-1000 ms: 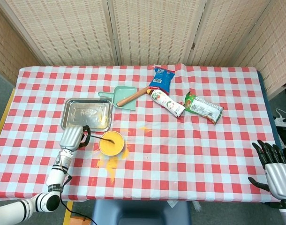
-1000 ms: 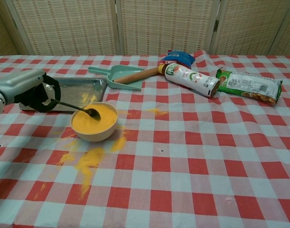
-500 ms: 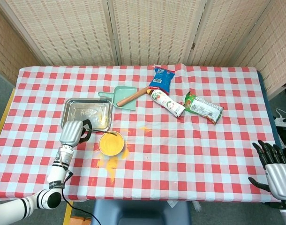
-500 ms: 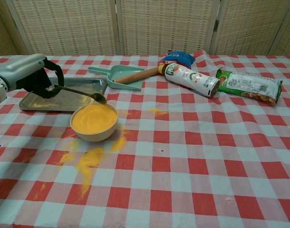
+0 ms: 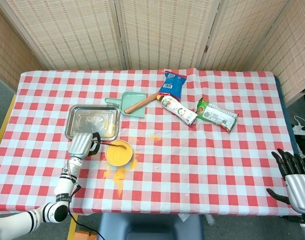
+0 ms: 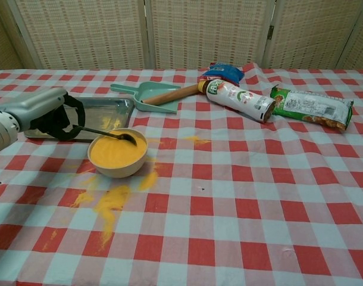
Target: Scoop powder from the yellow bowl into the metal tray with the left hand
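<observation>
The left hand [image 6: 47,116] grips a dark metal spoon [image 6: 110,134] over the round yellow bowl of powder [image 6: 118,153], beside the rectangular metal tray [image 6: 104,113]; the right hand [image 5: 295,182] hangs empty, fingers spread.

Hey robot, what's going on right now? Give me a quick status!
Left hand holds spoon over yellow bowl. Right hand open, idle. Metal tray just behind bowl. Spilled powder on cloth; path to tray unobstructed.
</observation>
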You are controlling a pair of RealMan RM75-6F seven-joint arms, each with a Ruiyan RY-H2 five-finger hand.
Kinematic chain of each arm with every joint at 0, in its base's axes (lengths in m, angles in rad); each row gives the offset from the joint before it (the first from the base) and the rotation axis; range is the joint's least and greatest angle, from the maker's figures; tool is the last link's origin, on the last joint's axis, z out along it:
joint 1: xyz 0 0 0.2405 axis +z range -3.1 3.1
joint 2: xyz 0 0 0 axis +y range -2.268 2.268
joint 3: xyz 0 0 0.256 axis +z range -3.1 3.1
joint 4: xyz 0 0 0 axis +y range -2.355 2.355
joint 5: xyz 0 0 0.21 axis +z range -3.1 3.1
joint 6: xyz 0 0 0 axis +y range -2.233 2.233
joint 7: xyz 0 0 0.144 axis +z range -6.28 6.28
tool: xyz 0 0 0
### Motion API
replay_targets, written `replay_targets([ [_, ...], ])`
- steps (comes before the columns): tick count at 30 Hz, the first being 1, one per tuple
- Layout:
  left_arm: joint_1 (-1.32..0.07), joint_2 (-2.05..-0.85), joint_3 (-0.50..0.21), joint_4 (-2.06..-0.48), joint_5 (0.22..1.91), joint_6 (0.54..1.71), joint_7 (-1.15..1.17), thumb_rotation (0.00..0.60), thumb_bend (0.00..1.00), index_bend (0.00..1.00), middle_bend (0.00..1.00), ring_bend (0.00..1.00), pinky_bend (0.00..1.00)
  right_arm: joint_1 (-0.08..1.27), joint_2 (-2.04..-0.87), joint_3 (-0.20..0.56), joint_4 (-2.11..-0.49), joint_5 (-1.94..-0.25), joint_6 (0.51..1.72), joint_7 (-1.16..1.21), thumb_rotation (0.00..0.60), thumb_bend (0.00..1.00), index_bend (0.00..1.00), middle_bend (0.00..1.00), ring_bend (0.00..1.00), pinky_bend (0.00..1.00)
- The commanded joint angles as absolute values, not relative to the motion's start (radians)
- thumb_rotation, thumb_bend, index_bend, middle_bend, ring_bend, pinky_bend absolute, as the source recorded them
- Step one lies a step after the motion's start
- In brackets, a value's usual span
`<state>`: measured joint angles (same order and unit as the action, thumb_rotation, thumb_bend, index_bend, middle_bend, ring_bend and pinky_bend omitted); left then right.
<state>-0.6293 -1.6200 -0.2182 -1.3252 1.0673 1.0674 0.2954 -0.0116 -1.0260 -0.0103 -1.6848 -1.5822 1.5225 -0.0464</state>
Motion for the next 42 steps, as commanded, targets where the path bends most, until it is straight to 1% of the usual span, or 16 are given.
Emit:
replay_targets([
  [1,-0.615,-1.594,-0.205,-1.365,1.062,1.061,0.297,0.600,0.66,0.90,1.00,1.00,1.00,-0.014,-1.027,-0.012,-1.686,-1.586,1.527,-0.049,0.600,0.04,0.00,0.00,0.00,0.00],
  [5,-0.600,-1.547,-0.196,-1.427,1.048,1.049,0.294,0.600,0.67,0.90,1.00,1.00,1.00,-0.013,-1.030,-0.016,-1.686,-1.594,1.524,-0.055,0.600,0.04,0.00,0.00,0.00,0.00],
  [12,-0.567,-1.492,-0.182,-1.508,1.059,1.082,0.284,0.600,0.66,0.90,1.00,1.00,1.00,-0.014,-1.032,-0.023,-1.689,-1.609,1.527,-0.061,0.600,0.04,0.00,0.00,0.00,0.00],
  [17,-0.550,-1.502,-0.189,-1.505,1.129,1.162,0.254,0.600,0.67,0.90,1.00,1.00,1.00,-0.018,-1.031,-0.029,-1.692,-1.622,1.533,-0.063,0.600,0.04,0.00,0.00,0.00,0.00],
  [21,-0.551,-1.532,-0.203,-1.467,1.205,1.202,0.162,0.600,0.67,0.90,1.00,1.00,1.00,-0.023,-1.029,-0.029,-1.692,-1.626,1.544,-0.061,0.600,0.04,0.00,0.00,0.00,0.00],
  [26,-0.557,-1.614,-0.235,-1.324,1.308,1.299,0.016,0.600,0.66,0.90,1.00,1.00,1.00,-0.024,-1.025,-0.025,-1.689,-1.620,1.548,-0.049,0.600,0.04,0.00,0.00,0.00,0.00],
  [28,-0.571,-1.649,-0.257,-1.246,1.316,1.312,-0.024,0.600,0.66,0.90,1.00,1.00,1.00,-0.023,-1.023,-0.024,-1.688,-1.617,1.545,-0.043,0.600,0.04,0.00,0.00,0.00,0.00],
  [31,-0.608,-1.678,-0.288,-1.147,1.294,1.265,-0.059,0.600,0.66,0.90,1.00,1.00,1.00,-0.021,-1.024,-0.020,-1.686,-1.608,1.540,-0.043,0.600,0.04,0.00,0.00,0.00,0.00],
  [36,-0.684,-1.750,-0.312,-0.926,1.276,1.165,-0.119,0.600,0.66,0.90,1.00,1.00,1.00,-0.014,-1.031,-0.011,-1.685,-1.584,1.523,-0.060,0.600,0.04,0.00,0.00,0.00,0.00],
  [40,-0.725,-1.812,-0.334,-0.780,1.237,1.091,-0.166,0.600,0.65,0.90,1.00,1.00,1.00,-0.010,-1.037,-0.004,-1.685,-1.565,1.512,-0.072,0.600,0.04,0.00,0.00,0.00,0.00],
  [42,-0.742,-1.844,-0.332,-0.700,1.231,1.052,-0.198,0.600,0.64,0.90,1.00,1.00,1.00,-0.008,-1.039,-0.002,-1.685,-1.558,1.507,-0.077,0.600,0.04,0.00,0.00,0.00,0.00],
])
